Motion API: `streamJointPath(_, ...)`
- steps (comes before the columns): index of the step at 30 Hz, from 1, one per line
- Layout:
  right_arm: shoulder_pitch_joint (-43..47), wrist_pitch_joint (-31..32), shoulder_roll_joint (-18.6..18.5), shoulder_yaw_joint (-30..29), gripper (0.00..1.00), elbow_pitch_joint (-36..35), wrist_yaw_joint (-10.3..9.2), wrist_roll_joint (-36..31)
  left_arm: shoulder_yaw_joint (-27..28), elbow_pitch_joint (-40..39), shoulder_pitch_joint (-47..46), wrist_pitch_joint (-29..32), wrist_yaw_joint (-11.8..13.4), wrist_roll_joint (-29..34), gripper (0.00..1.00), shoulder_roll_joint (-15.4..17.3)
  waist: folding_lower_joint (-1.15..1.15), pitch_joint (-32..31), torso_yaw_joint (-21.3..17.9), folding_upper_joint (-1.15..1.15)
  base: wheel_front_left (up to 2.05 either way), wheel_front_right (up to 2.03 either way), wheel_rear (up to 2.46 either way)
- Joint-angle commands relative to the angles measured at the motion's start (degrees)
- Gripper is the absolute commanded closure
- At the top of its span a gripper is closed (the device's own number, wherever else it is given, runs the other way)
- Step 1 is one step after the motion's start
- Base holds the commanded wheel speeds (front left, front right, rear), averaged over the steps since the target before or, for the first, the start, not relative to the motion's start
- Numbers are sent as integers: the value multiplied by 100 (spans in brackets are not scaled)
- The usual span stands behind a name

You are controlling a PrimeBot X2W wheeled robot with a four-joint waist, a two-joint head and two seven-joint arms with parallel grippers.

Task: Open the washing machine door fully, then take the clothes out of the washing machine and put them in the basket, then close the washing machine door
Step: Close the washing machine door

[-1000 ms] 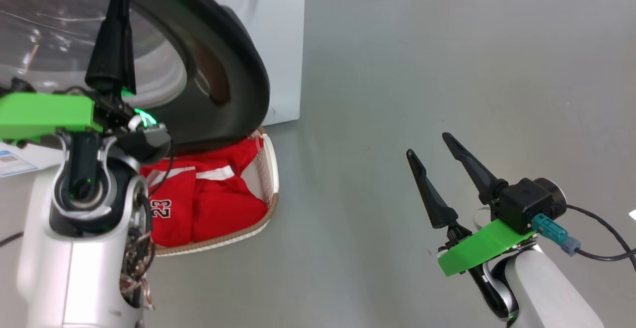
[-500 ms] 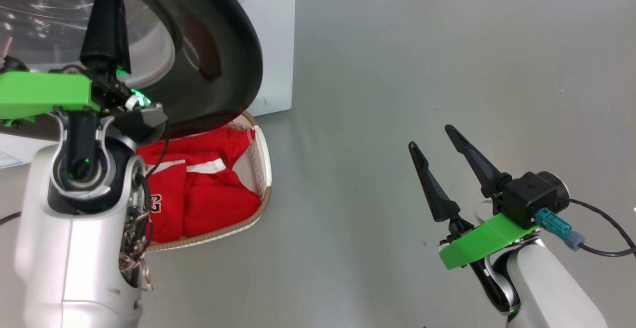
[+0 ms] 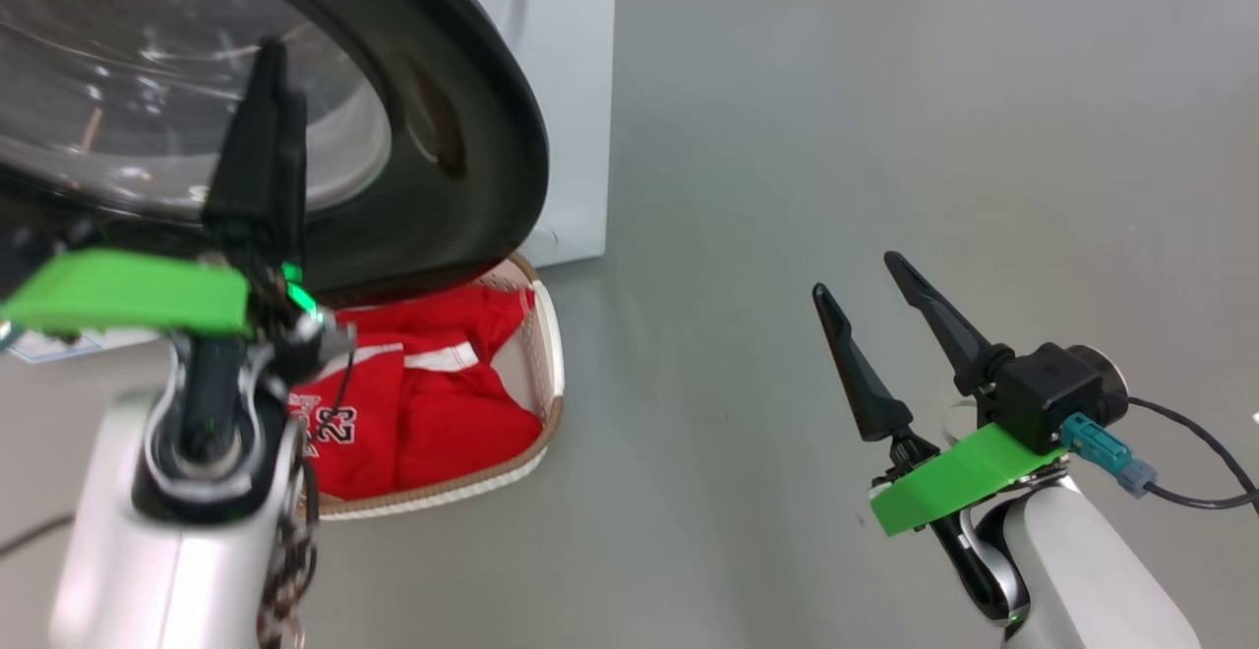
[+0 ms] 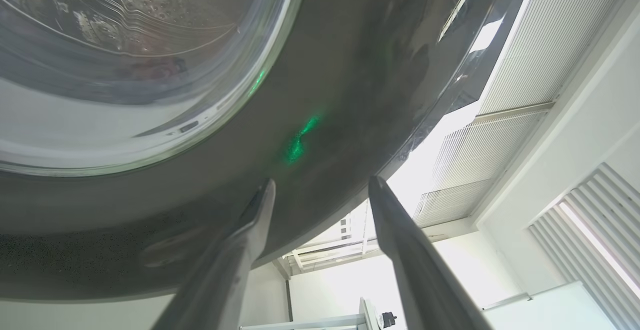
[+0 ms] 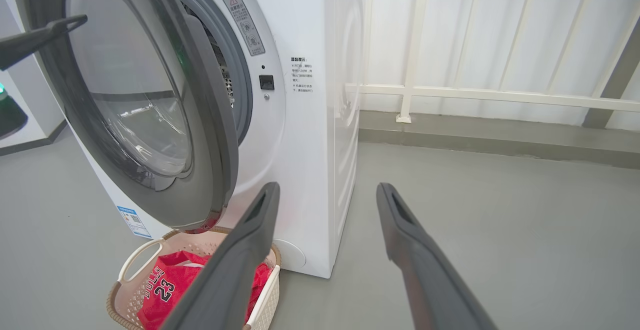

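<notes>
The washing machine door (image 3: 472,138) stands partly open, and its black rim and glass bowl hang over the basket. My left gripper (image 3: 275,69) points up at the door's outer face. In the left wrist view its fingers (image 4: 322,185) are open just short of the black rim (image 4: 325,70), holding nothing. The red clothes (image 3: 443,413) with a black "23" lie in the cream basket (image 3: 551,374) on the floor before the white washing machine (image 3: 561,88). My right gripper (image 3: 870,324) hovers open and empty over the floor to the right, with its fingers (image 5: 327,190) aimed at the machine (image 5: 310,145).
Bare grey floor (image 3: 787,138) stretches right of the machine and basket. In the right wrist view a white railing (image 5: 475,92) and a low kerb run behind the machine. That view also has the door (image 5: 210,135), the basket (image 5: 145,250), the clothes (image 5: 165,290) and one left finger (image 5: 45,37).
My left gripper's fingers have parted from shut to open, and it now sits lower against the door. The head view has shifted a little. The right arm has barely moved.
</notes>
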Motion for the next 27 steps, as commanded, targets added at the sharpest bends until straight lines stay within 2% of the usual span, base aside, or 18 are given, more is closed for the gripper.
streamJointPath(1, 56, -36, 15, 62, 0, -105, 2, -50, 78, -254, 197, -47, -115, 188, 0, 256, 0, -175, 82, 0, 0, 0, 0)
streamJointPath(10, 257, -36, 97, -86, 0, -49, 2, -115, -509, -550, 1210, -1017, -21, 2361, 0, 1044, 0, -651, 145, 0, 0, 0, 0)
streamJointPath(11, 257, -36, 97, -86, 0, -49, 2, -115, -509, -550, 1210, -1017, -21, 2361, 0, 1044, 0, -651, 145, 0, 0, 0, 0)
streamJointPath(20, 555, -36, 154, -307, 0, -108, 2, -194, -789, -674, 1999, -1454, 204, 4130, 0, 1331, 0, -1083, 171, 0, 0, 0, 0)
streamJointPath(27, 757, -36, 170, -435, 0, -228, 2, -287, -568, -963, 2639, -1481, 300, 5436, 0, 1304, 0, -1291, 173, 0, 0, 0, 0)
